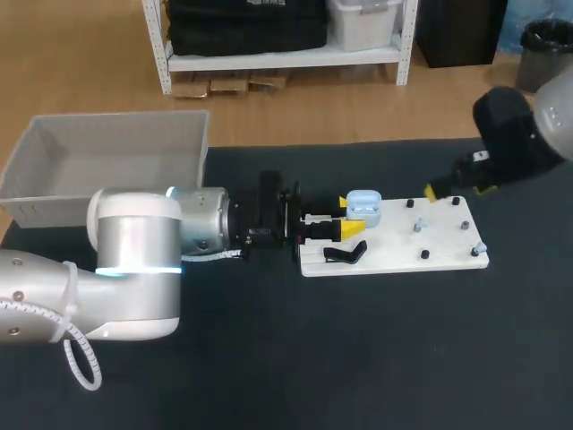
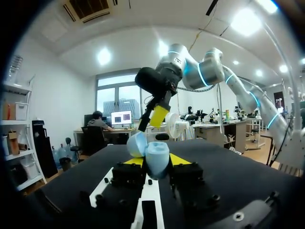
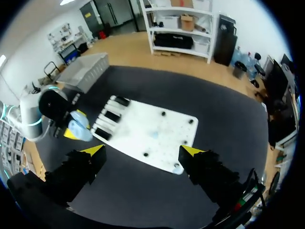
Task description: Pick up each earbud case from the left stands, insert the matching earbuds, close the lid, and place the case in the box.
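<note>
A light-blue earbud case (image 1: pixel 363 207) with its lid open is held over the left end of the white board (image 1: pixel 394 251). My left gripper (image 1: pixel 346 217) is shut on it from both sides. In the left wrist view the case (image 2: pixel 156 160) sits between the yellow fingertips (image 2: pixel 179 159), its lid (image 2: pixel 137 143) tipped back. My right gripper (image 1: pixel 457 190) hangs open above the board's far right corner and holds nothing. From the right wrist view, its gripper (image 3: pixel 143 151) looks down on the board (image 3: pixel 143 129) and the case (image 3: pixel 79 131). A small pale-blue earbud (image 1: pixel 418 227) lies on the board.
A grey open box (image 1: pixel 107 161) stands at the back left of the table. A black stand (image 1: pixel 346 253) sits on the board's left end, and several black pegs (image 1: pixel 424 254) dot the board. The right arm's gripper (image 2: pixel 158 115) hangs ahead of the left one.
</note>
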You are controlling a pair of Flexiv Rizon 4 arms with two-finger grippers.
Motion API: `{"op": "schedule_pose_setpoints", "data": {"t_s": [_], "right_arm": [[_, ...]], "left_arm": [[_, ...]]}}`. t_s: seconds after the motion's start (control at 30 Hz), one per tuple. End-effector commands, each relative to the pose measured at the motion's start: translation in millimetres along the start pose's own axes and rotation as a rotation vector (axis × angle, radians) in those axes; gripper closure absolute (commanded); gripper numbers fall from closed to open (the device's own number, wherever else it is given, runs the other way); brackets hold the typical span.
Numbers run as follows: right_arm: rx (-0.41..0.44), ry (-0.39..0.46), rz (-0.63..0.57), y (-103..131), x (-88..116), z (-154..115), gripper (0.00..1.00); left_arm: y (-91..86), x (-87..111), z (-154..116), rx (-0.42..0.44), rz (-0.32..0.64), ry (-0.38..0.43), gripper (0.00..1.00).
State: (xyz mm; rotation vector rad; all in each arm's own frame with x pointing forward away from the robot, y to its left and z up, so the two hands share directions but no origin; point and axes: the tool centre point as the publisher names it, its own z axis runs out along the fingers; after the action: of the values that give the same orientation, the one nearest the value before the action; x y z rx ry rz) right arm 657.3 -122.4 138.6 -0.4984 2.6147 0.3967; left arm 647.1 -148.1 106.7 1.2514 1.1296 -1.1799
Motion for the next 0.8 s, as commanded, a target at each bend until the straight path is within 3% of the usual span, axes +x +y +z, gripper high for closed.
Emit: {"op": "schedule_pose_setpoints", "data": {"t_s": [0.03, 0.1, 0.17, 0.33, 0.53, 0.67, 0.77, 0.8], "right_arm": [[0.256, 0.089, 0.028, -13, 11, -13, 0.02], [0.285, 0.136, 0.034, -21, 20, -8, 0.11], [0.294, 0.18, 0.046, -29, 28, -3, 0.13], [0.309, 0.246, 0.041, -38, 44, 9, 0.06], [0.223, 0.283, -0.011, -37, 60, 19, 0.04], [0.193, 0.307, -0.023, -40, 69, 27, 0.2], [0.175, 0.308, -0.027, -43, 73, 32, 0.18], [0.167, 0.309, -0.028, -44, 74, 34, 0.27]], "left_arm": [[-0.5, 0.9, 0, -0.003, 0.002, -0.004, 1.0], [-0.5, 0.9, 0, -0.003, 0.002, -0.004, 1.0], [-0.5, 0.9, 0, -0.003, 0.002, -0.004, 1.0], [-0.5, 0.9, 0, -0.003, 0.002, -0.004, 1.0], [-0.5, 0.9, 0, -0.003, 0.002, -0.004, 1.0], [-0.5, 0.9, 0, -0.003, 0.002, -0.004, 1.0], [-0.5, 0.9, 0, -0.003, 0.002, -0.004, 1.0], [-0.5, 0.9, 0, -0.003, 0.002, -0.004, 1.0]]}}
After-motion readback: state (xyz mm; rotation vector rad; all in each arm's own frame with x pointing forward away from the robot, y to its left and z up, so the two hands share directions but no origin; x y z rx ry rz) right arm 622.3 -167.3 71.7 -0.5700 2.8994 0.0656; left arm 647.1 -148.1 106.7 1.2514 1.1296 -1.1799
